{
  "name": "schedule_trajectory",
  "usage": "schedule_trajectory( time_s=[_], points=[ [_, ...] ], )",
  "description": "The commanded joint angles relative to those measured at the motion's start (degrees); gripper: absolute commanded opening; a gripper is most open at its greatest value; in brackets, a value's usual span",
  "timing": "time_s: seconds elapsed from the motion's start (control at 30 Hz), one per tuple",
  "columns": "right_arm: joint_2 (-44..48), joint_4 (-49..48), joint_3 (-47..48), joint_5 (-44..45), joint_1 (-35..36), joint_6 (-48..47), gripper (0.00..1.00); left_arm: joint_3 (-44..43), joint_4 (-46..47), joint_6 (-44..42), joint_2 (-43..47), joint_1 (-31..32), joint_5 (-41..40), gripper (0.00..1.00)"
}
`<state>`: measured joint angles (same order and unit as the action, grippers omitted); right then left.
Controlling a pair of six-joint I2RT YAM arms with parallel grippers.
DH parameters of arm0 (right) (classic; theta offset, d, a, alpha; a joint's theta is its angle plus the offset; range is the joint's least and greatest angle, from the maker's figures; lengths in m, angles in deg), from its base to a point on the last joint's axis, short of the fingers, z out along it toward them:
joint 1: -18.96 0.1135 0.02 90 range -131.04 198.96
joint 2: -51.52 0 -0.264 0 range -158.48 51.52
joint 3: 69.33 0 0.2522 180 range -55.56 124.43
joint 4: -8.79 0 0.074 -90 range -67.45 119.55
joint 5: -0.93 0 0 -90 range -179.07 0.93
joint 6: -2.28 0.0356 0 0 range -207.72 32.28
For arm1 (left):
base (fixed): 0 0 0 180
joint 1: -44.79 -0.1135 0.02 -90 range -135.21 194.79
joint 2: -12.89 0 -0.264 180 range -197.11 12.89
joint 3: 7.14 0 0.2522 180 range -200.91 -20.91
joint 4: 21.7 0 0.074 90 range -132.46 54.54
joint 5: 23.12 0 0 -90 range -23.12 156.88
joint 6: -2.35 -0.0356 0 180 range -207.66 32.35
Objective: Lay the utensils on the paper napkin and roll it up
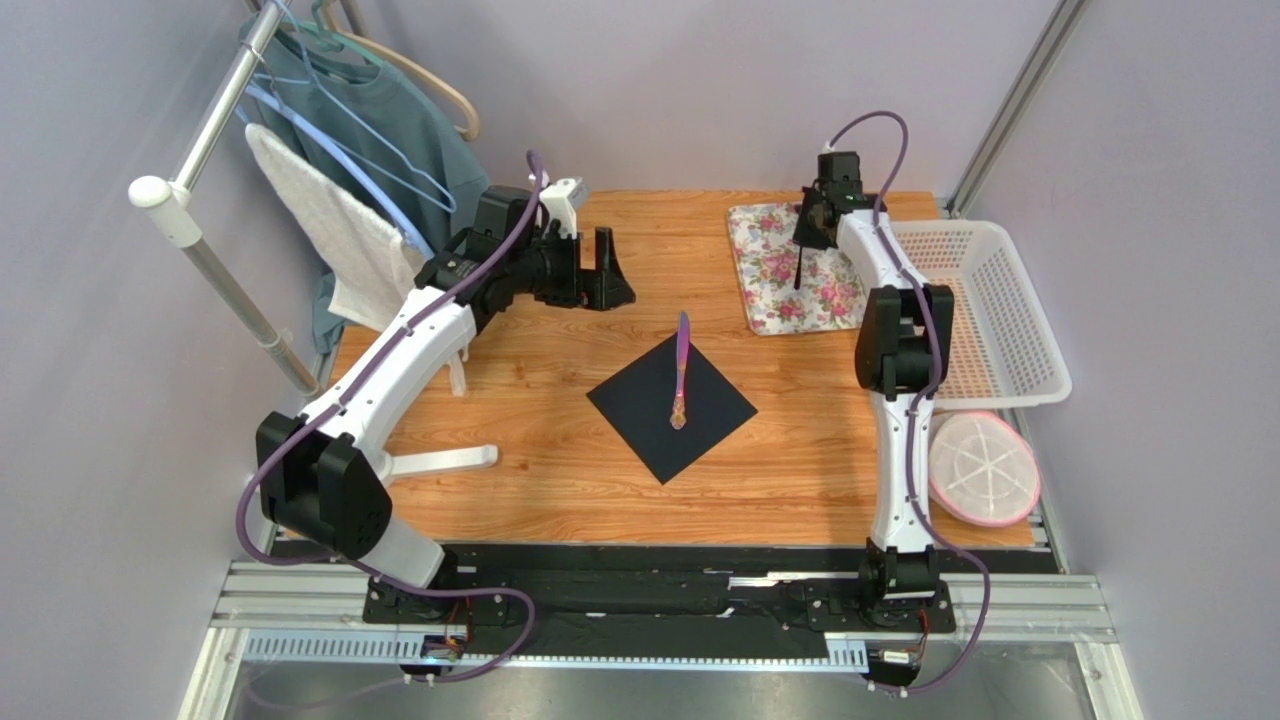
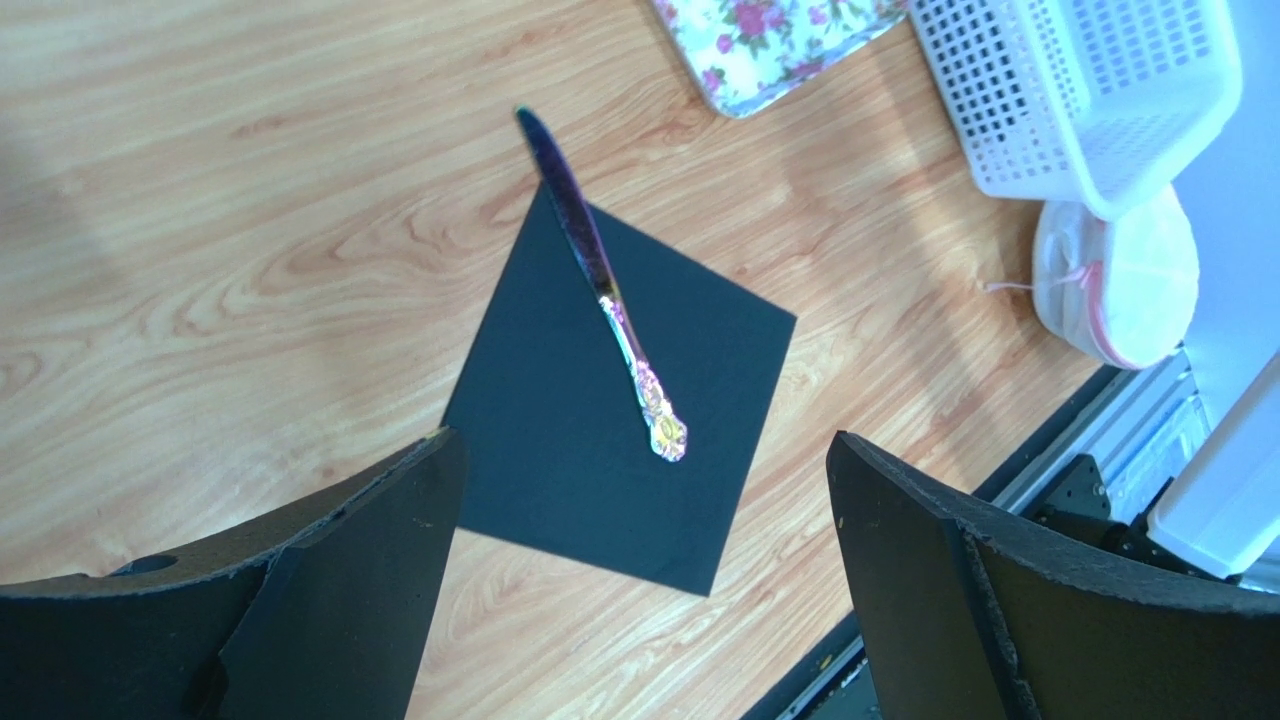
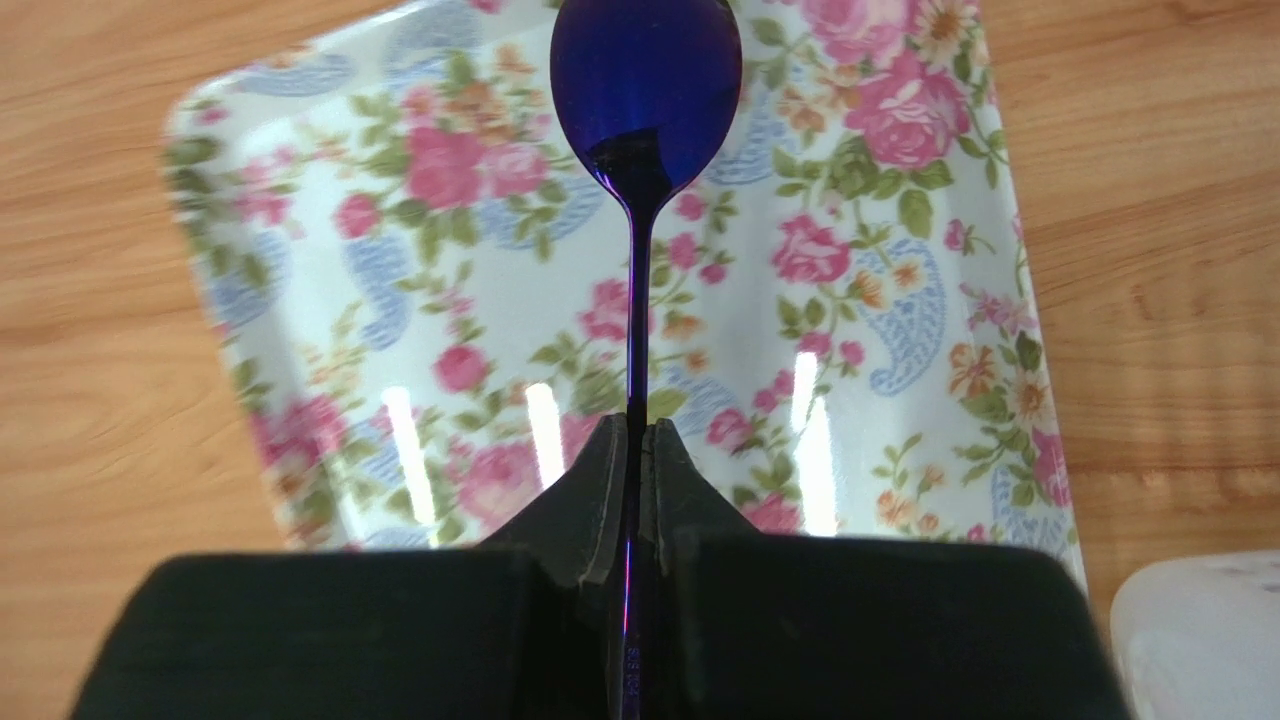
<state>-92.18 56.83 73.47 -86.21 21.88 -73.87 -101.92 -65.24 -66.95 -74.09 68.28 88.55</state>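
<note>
At table centre, 1 purple utensil (image 1: pixel 682 372) lies diagonally on the paper napkin (image 1: pixel 709 405). Far right, the right gripper (image 3: pixel 637 450) pinches the spoon (image 3: pixel 643 75) over the floral tray (image 1: pixel 766 296); the left gripper (image 1: pixel 607 270) hangs spread. Spoon placement and rolling remain.

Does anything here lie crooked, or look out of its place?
Only small things. The paper napkin sits turned like a diamond to the edge of the table, and the knife on it pokes its blade tip past the far corner onto the wood. Nothing looks spilled or broken.
</note>
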Motion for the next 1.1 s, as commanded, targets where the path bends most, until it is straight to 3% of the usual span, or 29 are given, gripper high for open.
schedule_trajectory(
  time_s=[0.0,0.07,0.27,0.4,0.47,0.5,0.73,0.9,1.07],
  points=[
    [14.2,-1.8,-1.3,-13.2,-0.3,-1.6,0.0,-2.0,4.7,-2.2,4.0,-0.3,3.0,0.99],
    [19.2,-2.0,-2.9,-17.7,-0.3,-1.1,0.0,-2.8,4.1,-3.5,4.7,-0.3,5.8,0.99],
    [31.8,-2.3,-12.9,-42.8,-0.3,2.0,0.0,-3.8,5.7,-4.0,8.4,-0.6,16.9,0.99],
    [38.4,-10.5,-23.5,-66.5,0.0,12.8,0.0,-6.7,6.3,-14.9,10.2,-0.6,24.2,0.99],
    [40.9,-14.2,-29.2,-70.7,1.1,15.7,0.0,-6.4,6.8,-20.3,12.7,-0.6,26.4,0.98],
    [43.8,-13.5,-30.9,-73.3,1.7,15.0,0.0,-5.7,6.6,-27.7,13.8,-0.6,26.3,0.98],
    [56.7,0.5,-41.7,-77.9,8.1,0.1,0.0,14.2,12.3,-58.0,30.2,-0.5,23.9,0.96],
    [62.7,16.2,-44.1,-77.8,13.2,-15.9,0.0,19.7,13.5,-62.3,36.3,-0.5,23.1,0.91],
    [66.6,23.7,-45.5,-76.2,19.1,-22.6,0.0,21.2,12.2,-63.8,38.4,-0.3,24.1,0.81]
  ],
)
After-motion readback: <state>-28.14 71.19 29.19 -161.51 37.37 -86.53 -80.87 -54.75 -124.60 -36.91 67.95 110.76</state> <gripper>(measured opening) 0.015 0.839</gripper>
